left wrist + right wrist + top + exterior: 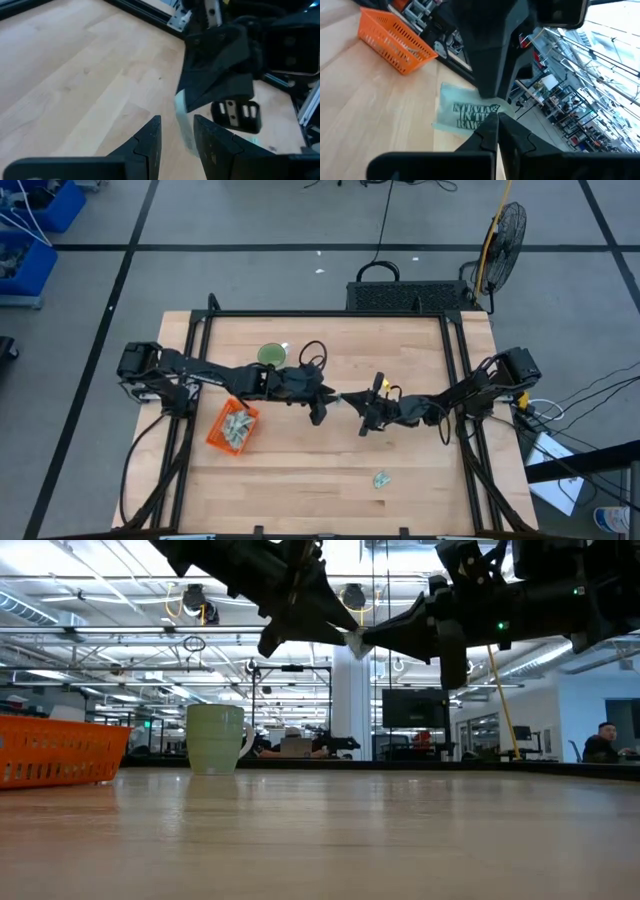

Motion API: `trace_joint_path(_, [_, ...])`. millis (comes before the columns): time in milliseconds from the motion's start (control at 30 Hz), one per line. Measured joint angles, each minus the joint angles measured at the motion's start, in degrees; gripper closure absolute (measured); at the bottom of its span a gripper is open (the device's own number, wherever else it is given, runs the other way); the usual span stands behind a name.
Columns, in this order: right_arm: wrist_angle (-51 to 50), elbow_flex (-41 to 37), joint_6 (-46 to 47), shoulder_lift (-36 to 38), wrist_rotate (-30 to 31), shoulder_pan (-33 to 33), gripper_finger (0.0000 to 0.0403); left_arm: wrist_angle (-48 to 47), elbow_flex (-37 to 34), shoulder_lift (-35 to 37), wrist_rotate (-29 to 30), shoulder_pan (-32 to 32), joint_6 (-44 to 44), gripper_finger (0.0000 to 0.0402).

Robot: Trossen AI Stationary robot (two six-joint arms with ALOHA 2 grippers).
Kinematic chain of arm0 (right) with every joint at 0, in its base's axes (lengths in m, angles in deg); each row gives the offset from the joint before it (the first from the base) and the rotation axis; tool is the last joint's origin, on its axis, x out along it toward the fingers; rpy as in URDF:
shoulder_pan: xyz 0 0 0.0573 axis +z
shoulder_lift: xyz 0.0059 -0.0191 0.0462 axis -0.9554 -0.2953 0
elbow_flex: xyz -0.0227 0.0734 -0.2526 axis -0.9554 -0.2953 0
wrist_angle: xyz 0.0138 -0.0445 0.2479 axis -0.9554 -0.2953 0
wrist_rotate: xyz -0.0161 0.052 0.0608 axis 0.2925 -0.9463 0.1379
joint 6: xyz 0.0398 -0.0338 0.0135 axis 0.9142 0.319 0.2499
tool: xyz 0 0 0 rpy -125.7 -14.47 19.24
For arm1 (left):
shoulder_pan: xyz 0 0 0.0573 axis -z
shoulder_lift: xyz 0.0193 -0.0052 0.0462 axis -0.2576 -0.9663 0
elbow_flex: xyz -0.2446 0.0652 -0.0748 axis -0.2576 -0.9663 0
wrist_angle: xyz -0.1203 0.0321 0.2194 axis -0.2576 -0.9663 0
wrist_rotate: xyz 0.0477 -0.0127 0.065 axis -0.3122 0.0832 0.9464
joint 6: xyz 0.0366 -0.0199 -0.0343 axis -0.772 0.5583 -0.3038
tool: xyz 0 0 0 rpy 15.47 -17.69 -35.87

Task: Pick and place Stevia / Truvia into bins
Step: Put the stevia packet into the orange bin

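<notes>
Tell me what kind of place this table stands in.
Probably a big open robotics lab or workshop: exposed ceiling trusses, monitors on benches behind, a standing fan and blue parts bins on the floor.

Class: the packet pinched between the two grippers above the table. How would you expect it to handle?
Probably light: the right gripper holds the packet up by one edge. Likely thin and bendy paper, so it may flop. The left gripper straddles it edge-on, suggesting flatness.
</notes>
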Motion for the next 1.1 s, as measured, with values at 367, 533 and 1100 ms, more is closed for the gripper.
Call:
trace_joint_path(367, [4.6,0.0,3.3,0.0,-0.2,0.0,0.0402,-0.4,0.0,0.0,0.0,0.0,-4.4,0.0284])
trace_joint_path(533, [5.0,0.0,4.6,0.0,-5.0,0.0,0.0402,-0.4,0.0,0.0,0.1,0.0,-7.8,0.0284])
trace_joint_path(1100, [2.8,0.0,5.5,0.1,-6.4,-1.4,0.0327,-3.9,0.0,0.1,0.7,0.5,-10.9,0.0386])
